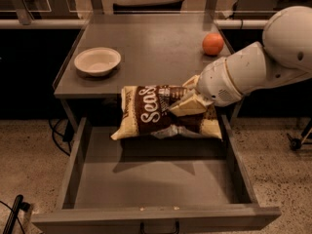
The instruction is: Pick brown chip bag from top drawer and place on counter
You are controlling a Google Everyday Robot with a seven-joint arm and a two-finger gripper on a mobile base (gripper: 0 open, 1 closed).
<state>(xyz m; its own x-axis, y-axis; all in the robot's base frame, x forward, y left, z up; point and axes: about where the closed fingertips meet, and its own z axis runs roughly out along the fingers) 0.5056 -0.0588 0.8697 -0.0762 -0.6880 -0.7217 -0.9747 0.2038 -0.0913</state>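
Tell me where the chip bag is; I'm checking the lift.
The chip bag hangs centre-frame above the open drawer, just before the counter edge, held at its right end by the gripper.

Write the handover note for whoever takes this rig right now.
Gripper: just in front of the counter edge, jaws shut on the right half of the crinkly dark-brown chip bag.
Bag: in the air above the open wide grey top drawer, about level with the front edge of the flat grey counter.
Counter also holds a round white bowl and a round orange fruit.
Done: bag grasped, off the drawer floor.
Left: carry it over the counter, set it down, release.
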